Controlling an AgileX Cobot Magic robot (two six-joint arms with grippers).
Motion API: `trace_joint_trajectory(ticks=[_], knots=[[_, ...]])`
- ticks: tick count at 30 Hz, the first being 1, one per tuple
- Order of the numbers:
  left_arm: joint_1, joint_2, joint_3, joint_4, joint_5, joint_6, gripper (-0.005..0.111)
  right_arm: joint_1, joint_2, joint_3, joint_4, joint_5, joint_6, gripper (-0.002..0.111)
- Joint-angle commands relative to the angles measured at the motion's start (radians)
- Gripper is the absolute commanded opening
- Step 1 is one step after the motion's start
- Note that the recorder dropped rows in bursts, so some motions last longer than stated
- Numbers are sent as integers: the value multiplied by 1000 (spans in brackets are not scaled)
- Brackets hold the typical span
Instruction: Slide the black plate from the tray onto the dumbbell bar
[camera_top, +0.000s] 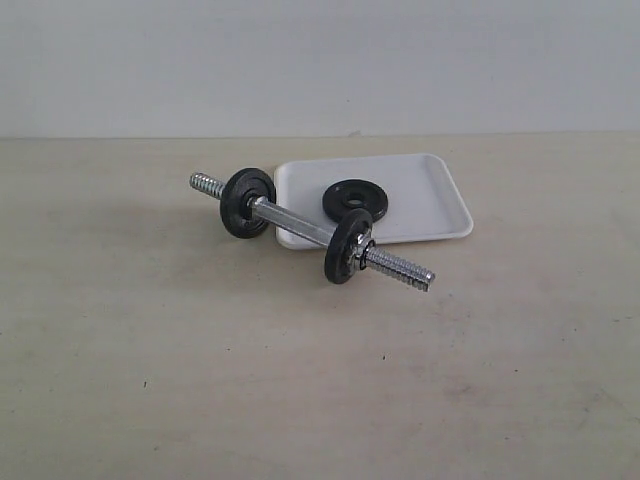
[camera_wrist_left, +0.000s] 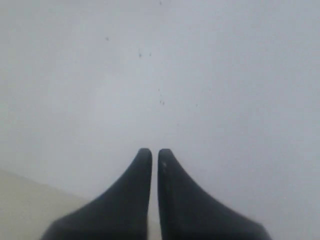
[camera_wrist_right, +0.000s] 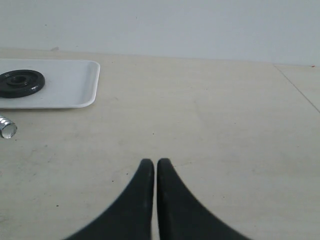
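We start at the left claw (camera_wrist_left: 154, 152), whose two dark fingers stand pressed almost together with only a thin slit between them and nothing held; beyond it we see just a pale wall (camera_wrist_left: 160, 75) and a sliver of beige table (camera_wrist_left: 30, 205). The right claw (camera_wrist_right: 155, 162) is drawn equally narrow and empty, hanging above the table with its tips apart from every object. Farther out in its own view lie the tray (camera_wrist_right: 70, 85), the black plate (camera_wrist_right: 20, 83) flat inside it, and one shiny threaded tip of the dumbbell bar (camera_wrist_right: 7, 127) just short of the tray's rim. In the exterior view neither claw shows. There the white tray (camera_top: 420, 195) sits at the back of the table (camera_top: 300, 380), and the black plate (camera_top: 351, 198) rests flat in it, off towards nine o'clock from the tray's centre, hole up. The dumbbell bar (camera_top: 300, 225) lies on a slant from ten o'clock to four o'clock, crossing in front of the tray's seven o'clock corner; we cannot tell whether it touches the rim. Two more discs are already on the bar, standing on edge: one (camera_top: 246, 201) near the ten o'clock end, the other (camera_top: 347, 245) just at six o'clock of the loose plate, with bare thread showing past each
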Motion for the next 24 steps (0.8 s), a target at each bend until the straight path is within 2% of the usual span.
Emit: trace_joint_trajectory(ticks=[1,2,5,7,14,24], knots=[[-5,-3,-180,7,206,5,4,0,-5,-1,-7,-5,3,0],[-5,-3,-246,7,338,38,4,0,-5,-1,-7,-5,3,0],[-5,-3,-360,7,571,99,4,0,-5,-1,-7,-5,3,0],[-5,-3,-425,3,658,131,4,0,-5,-1,-7,-5,3,0],[-5,-3,-542,-13,783,189,4,0,-5,-1,-7,-5,3,0],[-5,-3,-547,-13,773,189,4,0,-5,-1,-7,-5,3,0]])
